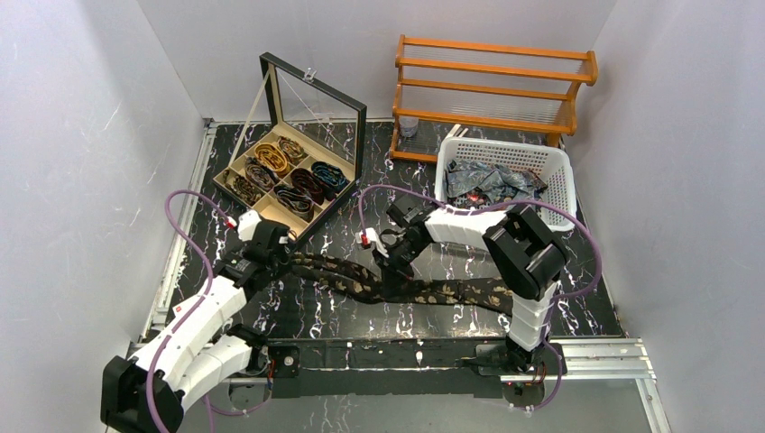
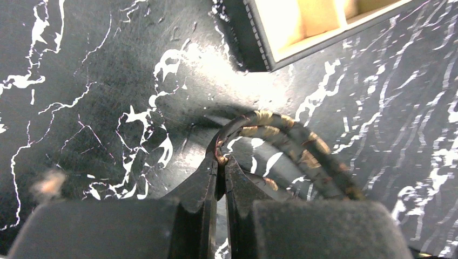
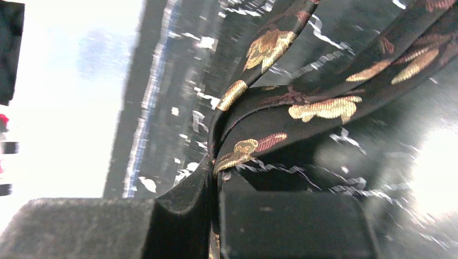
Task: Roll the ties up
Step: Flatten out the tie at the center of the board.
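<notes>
The tie (image 1: 433,290) is showing black with gold and reddish flower spots; the table (image 1: 379,327) is showing black with white marble veins. At eleven o'clock the box (image 1: 264,209) is showing a black frame and tan inside, its coils (image 1: 271,159) running orange, maroon and teal. At one o'clock the basket (image 1: 505,149) is gleaming white, its cloth (image 1: 487,183) grey-blue patterned, the rack (image 1: 492,68) orange-brown.

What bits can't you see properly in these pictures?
- Top view: the right end of the dark gold-flowered tie goes under the right arm.
- Top view: ties heaped in the white basket overlap, too tangled to count.
- Left wrist view: the top edge cuts off the wooden box.
- Right wrist view: glare and blur wash out the left side.
</notes>
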